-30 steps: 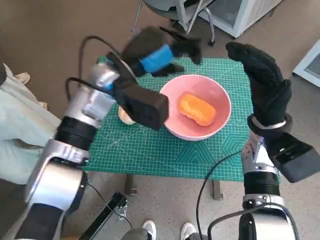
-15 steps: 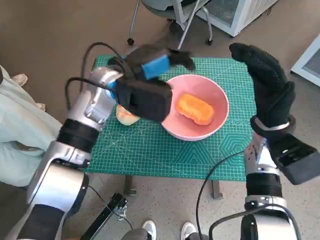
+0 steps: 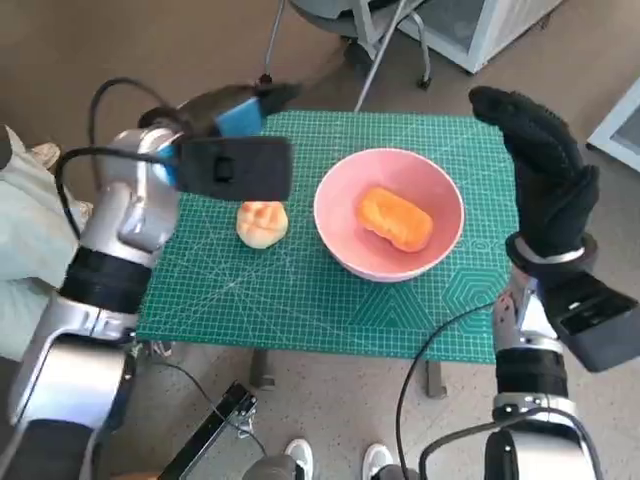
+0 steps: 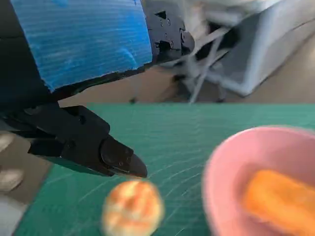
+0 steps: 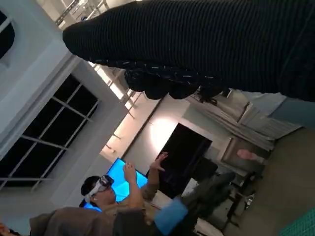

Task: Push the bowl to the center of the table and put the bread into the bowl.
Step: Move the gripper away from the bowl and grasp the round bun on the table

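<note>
L hand pulled back, empty, fingers apart; bread in bowl

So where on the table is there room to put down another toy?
The near strip of green mat, in front of the round bun and pink bowl, is bare. So is the far edge behind the bowl. The middle is crowded: bun beside bowl, orange bread inside it.
</note>
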`<state>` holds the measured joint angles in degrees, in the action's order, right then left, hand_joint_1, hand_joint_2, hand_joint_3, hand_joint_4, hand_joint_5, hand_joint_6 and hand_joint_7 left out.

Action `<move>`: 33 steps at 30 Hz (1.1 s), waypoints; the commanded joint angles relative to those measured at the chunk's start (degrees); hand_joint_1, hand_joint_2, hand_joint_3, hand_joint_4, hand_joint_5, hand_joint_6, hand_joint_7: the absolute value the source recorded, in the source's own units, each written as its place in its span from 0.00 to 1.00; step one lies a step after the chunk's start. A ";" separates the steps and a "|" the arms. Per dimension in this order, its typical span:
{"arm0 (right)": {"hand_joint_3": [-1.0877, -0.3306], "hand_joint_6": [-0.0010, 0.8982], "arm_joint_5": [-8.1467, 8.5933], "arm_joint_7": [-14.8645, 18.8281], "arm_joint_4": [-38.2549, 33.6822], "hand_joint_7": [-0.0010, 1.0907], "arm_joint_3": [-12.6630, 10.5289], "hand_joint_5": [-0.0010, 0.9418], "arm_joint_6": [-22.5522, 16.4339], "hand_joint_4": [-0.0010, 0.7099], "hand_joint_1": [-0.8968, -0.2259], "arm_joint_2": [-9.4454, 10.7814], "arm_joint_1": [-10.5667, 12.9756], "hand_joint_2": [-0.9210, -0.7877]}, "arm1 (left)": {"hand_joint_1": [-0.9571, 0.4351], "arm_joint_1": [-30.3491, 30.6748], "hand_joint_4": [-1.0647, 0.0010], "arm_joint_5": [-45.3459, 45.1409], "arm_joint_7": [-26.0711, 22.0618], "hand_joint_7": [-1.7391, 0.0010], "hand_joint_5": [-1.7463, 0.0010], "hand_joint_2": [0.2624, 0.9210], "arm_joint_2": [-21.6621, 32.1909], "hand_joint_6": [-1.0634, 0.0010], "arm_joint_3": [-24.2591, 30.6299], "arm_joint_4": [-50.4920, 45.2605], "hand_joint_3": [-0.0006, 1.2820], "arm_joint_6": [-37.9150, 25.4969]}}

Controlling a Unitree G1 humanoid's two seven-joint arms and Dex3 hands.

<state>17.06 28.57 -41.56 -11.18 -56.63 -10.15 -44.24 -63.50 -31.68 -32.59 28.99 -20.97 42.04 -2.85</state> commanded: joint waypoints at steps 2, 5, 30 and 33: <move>0.54 0.03 -1.08 -0.56 -0.82 0.71 0.20 0.00 0.13 0.49 0.51 -0.13 1.15 0.00 | 0.55 0.08 1.00 -0.60 3.53 0.98 1.00 0.70 -1.65 0.94 -1.37 8.99 0.01 2.62; 0.54 0.03 -0.72 -0.21 -0.48 0.71 0.33 0.00 0.50 0.48 0.51 -0.13 1.20 0.00 | 0.54 -0.62 1.00 -0.86 5.53 0.98 1.00 0.70 -3.02 0.93 -2.19 14.39 0.01 3.70; 0.55 0.02 0.69 1.24 0.12 0.71 0.28 0.00 1.50 0.48 0.50 -0.40 1.39 0.00 | 0.51 -0.69 1.00 -5.63 13.41 0.98 1.00 0.70 -12.61 0.89 -9.00 32.73 0.00 5.87; 0.55 0.02 0.45 1.09 0.03 0.71 0.26 0.00 1.34 0.48 0.50 -0.48 1.35 0.00 | 0.51 -0.18 1.00 -5.60 13.92 0.98 1.00 0.71 -13.28 0.89 -9.17 33.57 0.01 5.78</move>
<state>17.83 29.57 -41.29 -10.98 -55.65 -10.30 -44.10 -64.04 -36.66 -19.58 16.26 -29.69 74.35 3.16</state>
